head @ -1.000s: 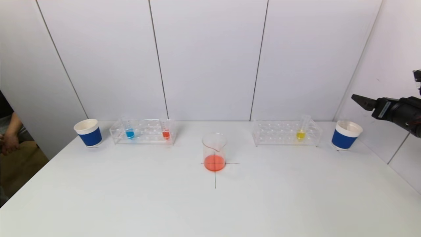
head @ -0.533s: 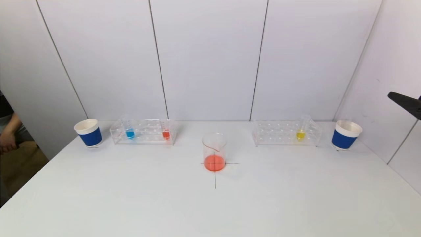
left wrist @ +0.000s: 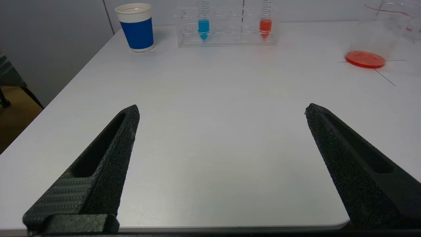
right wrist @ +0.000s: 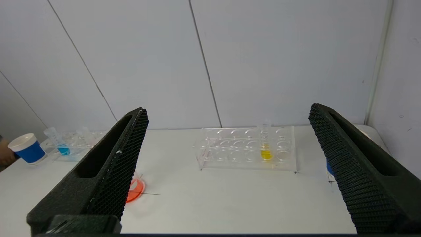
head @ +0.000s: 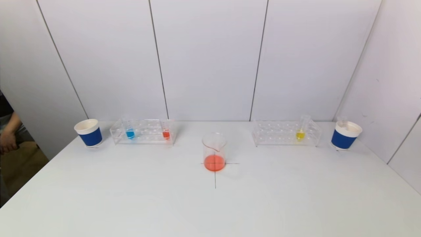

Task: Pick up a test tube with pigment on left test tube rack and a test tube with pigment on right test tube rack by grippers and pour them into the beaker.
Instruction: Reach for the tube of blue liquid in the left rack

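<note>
The left test tube rack [head: 143,131] holds a blue-pigment tube [head: 130,133] and a red-pigment tube [head: 166,133]. In the right test tube rack [head: 286,132] stands one yellow-pigment tube [head: 300,134]. Between the racks, the glass beaker [head: 214,151] sits on a cross mark with orange-red liquid in its bottom. Neither gripper shows in the head view. My left gripper [left wrist: 222,108] hangs open and empty over the table's near left part. Facing the right rack [right wrist: 230,151] from a distance, my right gripper [right wrist: 229,108] is also open and empty.
A blue paper cup [head: 88,132] stands left of the left rack. Another blue cup [head: 346,135] stands right of the right rack, with a clear tube top [head: 342,121] above its rim. A person's arm [head: 6,138] is at the far left edge.
My right arm has drawn back from above the right cup and left the head view on the right. A clear tube top now shows in that cup.
</note>
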Motion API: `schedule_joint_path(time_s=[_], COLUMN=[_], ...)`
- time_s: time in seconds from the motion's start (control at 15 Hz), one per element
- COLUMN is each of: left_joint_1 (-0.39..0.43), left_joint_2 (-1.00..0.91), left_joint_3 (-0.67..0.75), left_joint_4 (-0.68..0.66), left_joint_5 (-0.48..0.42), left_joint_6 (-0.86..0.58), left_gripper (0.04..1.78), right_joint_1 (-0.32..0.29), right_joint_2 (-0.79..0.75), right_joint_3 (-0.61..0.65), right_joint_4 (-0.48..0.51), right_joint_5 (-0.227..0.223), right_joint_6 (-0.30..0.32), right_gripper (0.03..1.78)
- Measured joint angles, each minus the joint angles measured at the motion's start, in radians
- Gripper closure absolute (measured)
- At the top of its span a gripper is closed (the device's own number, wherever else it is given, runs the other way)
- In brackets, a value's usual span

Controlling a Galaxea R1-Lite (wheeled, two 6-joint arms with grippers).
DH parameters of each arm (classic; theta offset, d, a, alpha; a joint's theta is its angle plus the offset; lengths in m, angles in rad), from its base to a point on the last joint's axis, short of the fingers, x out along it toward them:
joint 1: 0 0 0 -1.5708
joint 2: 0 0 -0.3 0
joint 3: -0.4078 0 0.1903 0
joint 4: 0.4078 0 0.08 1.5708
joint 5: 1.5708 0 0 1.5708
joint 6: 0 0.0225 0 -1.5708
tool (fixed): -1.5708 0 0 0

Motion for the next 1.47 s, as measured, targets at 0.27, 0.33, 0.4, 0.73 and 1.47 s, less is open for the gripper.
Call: schedule_joint_path(time_s=[0.27, 0.33, 0.4, 0.73, 1.47], left_joint_1=[0.000, 0.000, 0.000, 0.000, 0.000], left_joint_2=[0.000, 0.000, 0.000, 0.000, 0.000], left_joint_3=[0.000, 0.000, 0.000, 0.000, 0.000], left_joint_4=[0.000, 0.000, 0.000, 0.000, 0.000], left_joint_5=[0.000, 0.000, 0.000, 0.000, 0.000], left_joint_6=[0.000, 0.000, 0.000, 0.000, 0.000], left_gripper=[0.06, 0.06, 0.06, 0.06, 0.06], right_joint_1=[-0.025, -0.024, -0.005, 0.331, 0.449], right_joint_2=[-0.054, -0.060, -0.065, -0.133, -0.681], right_joint_3=[0.055, 0.066, 0.077, 0.193, 0.328], right_joint_4=[0.004, 0.009, 0.013, 0.023, 0.419], right_joint_5=[-0.036, -0.085, -0.154, -0.593, -0.687], right_joint_6=[-0.076, -0.111, -0.145, -0.269, -0.290], right_gripper=[0.04, 0.04, 0.04, 0.04, 0.04])
